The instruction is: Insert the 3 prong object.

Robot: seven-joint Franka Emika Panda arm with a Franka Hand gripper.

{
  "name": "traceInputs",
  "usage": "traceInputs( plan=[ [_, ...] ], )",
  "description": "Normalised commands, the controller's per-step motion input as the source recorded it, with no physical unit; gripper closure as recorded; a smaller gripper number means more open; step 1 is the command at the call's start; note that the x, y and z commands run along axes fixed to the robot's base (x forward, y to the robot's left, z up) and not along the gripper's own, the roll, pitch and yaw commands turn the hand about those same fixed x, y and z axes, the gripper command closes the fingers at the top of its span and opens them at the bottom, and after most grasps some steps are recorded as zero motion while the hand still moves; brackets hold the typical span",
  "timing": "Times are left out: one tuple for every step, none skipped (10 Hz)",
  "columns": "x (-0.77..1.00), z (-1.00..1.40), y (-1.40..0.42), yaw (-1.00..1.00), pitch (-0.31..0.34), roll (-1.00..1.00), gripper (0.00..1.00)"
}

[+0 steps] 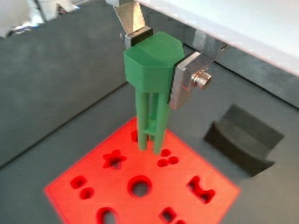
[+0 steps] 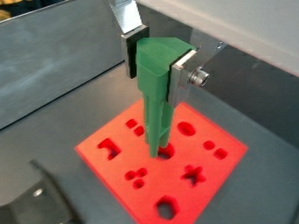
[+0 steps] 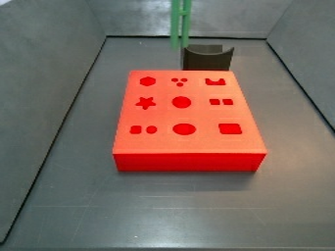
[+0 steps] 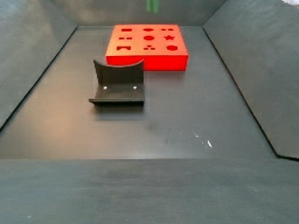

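1. Green 3 prong object (image 1: 152, 92) hung upright in my gripper (image 1: 158, 61) in a wrist view, the silver fingers (image 1: 187, 77) clamped on its thick upper end. Its rods pointed down over the red block (image 1: 135, 179), their tips just beside the small three-hole cutout; they did not touch the block. The fixture (image 1: 246, 136) stood beside the block.
2. In a wrist view, the 3 prong object (image 2: 158, 96) was pinched between my fingers (image 2: 184, 66), my gripper (image 2: 158, 57) closed on it above the red block (image 2: 163, 157). Its lower end hung in the air above the block.
3. In a side view, the green stick (image 3: 181, 25) hung above the block's (image 3: 183, 118) far edge, next to the fixture (image 3: 206, 56).
4. In a side view, only a green sliver (image 4: 152, 5) showed above the block (image 4: 149, 45); the fixture (image 4: 117, 83) sat apart, nearer the camera.
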Motion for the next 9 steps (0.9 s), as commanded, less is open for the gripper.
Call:
traceInputs(
  plan=[
    [0.38, -0.63, 0.21, 0.59, 0.000, 0.09, 1.00],
    [0.13, -0.44, 0.01, 0.85, 0.027, 0.21, 1.00],
    [0.07, -0.44, 0.00, 0.90, 0.041, 0.23, 1.00],
    [0.02, -0.30, 0.03, 0.90, 0.080, 0.26, 1.00],
    [0.00, -0.19, 0.03, 0.89, 0.090, 0.28, 1.00],
    [0.00, -0.14, 0.05, 0.87, 0.107, 0.29, 1.00],
    [0.26, 0.00, 0.00, 0.77, 0.067, 0.21, 1.00],
    [0.25, -0.11, 0.00, 0.52, 0.000, 0.05, 1.00],
    [0.07, -0.19, 0.00, 0.19, -0.090, 0.00, 1.00]
  ],
)
